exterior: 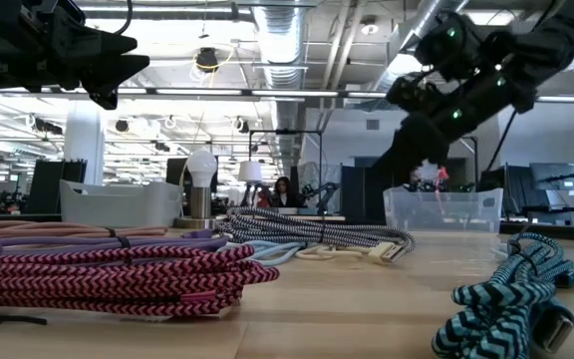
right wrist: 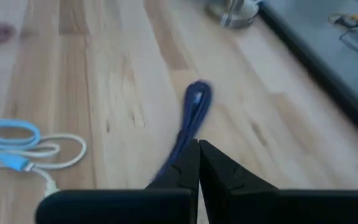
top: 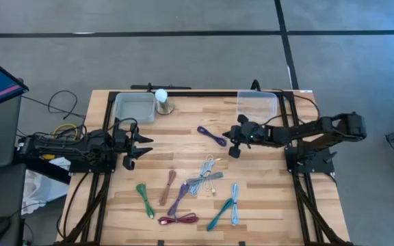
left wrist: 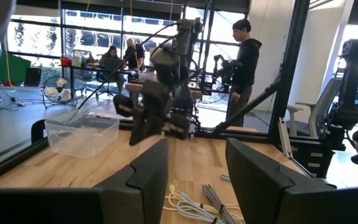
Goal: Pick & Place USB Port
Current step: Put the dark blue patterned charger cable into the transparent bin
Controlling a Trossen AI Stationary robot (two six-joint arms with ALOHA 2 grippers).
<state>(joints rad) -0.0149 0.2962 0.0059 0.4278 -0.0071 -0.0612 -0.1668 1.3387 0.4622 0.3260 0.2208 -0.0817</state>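
Right wrist view shows the right gripper (right wrist: 198, 163) pinched fully together but empty above the dark blue bundled USB cable (right wrist: 193, 112), which lies ahead of its fingertips on the wooden table (right wrist: 104, 74). Such an end grip looks thin; the bundle might slip or swing once carried. Just beyond the gripper, the clear plastic bin (top: 257, 104) looks empty. Far across from it, the left gripper (top: 142, 150) waits parted, holding nothing, beside the seemingly empty grey-white tray (top: 134, 106).

Even overhead light, glaring ceiling lamps and windows, right wrist view motion-blurred
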